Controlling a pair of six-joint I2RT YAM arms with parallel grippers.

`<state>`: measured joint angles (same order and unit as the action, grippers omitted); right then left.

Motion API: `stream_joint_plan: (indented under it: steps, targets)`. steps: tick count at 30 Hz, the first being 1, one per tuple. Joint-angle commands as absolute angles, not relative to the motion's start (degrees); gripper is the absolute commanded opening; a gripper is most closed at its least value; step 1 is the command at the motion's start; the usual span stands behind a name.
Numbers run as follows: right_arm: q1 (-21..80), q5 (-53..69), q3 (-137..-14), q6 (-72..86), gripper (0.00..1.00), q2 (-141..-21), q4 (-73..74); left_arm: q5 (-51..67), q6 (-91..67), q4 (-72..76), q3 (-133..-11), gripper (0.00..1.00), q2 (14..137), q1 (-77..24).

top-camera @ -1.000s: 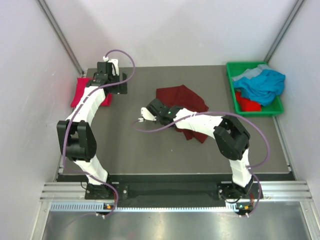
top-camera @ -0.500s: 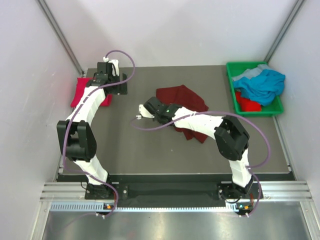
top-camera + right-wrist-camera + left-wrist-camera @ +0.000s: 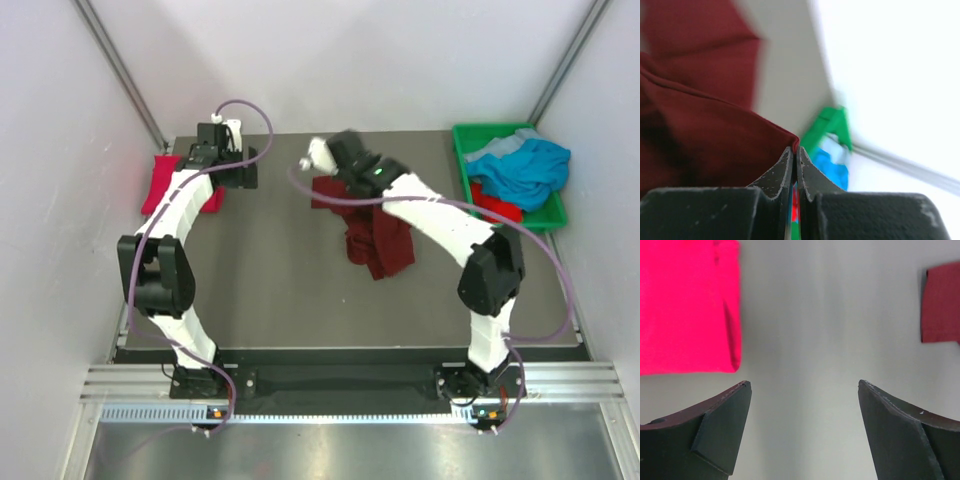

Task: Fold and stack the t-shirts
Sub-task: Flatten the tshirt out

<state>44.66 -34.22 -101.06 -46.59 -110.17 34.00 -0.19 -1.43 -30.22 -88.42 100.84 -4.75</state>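
Note:
The dark maroon t-shirt (image 3: pixel 378 238) hangs crumpled from my right gripper (image 3: pixel 345 185), which is raised over the back middle of the table. In the right wrist view the gripper (image 3: pixel 795 148) is shut on a fold of the maroon shirt (image 3: pixel 700 145). A folded crimson red t-shirt (image 3: pixel 163 183) lies at the back left; it also shows in the left wrist view (image 3: pixel 687 305). My left gripper (image 3: pixel 802 387) is open and empty above bare table, right of the crimson shirt, at the back left (image 3: pixel 235 172). A teal-blue t-shirt (image 3: pixel 522 170) lies in the green bin.
The green plastic bin (image 3: pixel 462 150) stands at the back right with the teal-blue shirt and some red cloth (image 3: pixel 495 210) in it. White walls close in the table on three sides.
My right gripper has swung from the table's middle up toward the back, lifting the maroon shirt's edge with it. The left arm has barely moved.

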Motion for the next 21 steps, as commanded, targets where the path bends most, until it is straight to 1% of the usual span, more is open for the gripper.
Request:
stream_joint_plan:
  steps: [1, 7, 12, 17, 20, 21]
  targets:
    - [39.38, -34.37, -109.94, -47.98, 0.00, -103.01, 35.76, 4.04, 1.13, -30.15, -90.44, 0.91, 103.79, -5.53]
    - [34.28, -35.42, -116.27, -50.01, 0.00, -100.72, 35.24, 7.21, 1.58, -30.94, -94.30, 0.89, 109.68, -9.84]
    - [32.44, -37.35, -114.62, -47.99, 0.00, -98.18, 35.77, 8.17, 2.37, -30.85, -98.69, 0.89, 115.65, -15.72]
    - [28.66, -38.58, -111.36, -45.18, 0.00, -95.19, 37.27, 11.85, 3.16, -31.03, -110.46, 0.87, 124.52, -19.77]
    - [24.36, -38.06, -110.39, -44.39, 0.00, -94.48, 37.26, 14.49, 4.13, -30.41, -117.58, 0.86, 129.52, -21.18]
    - [23.56, -38.14, -110.48, -44.56, 0.00, -94.83, 37.35, 15.28, 4.30, -31.89, -121.69, 0.86, 130.86, -21.44]
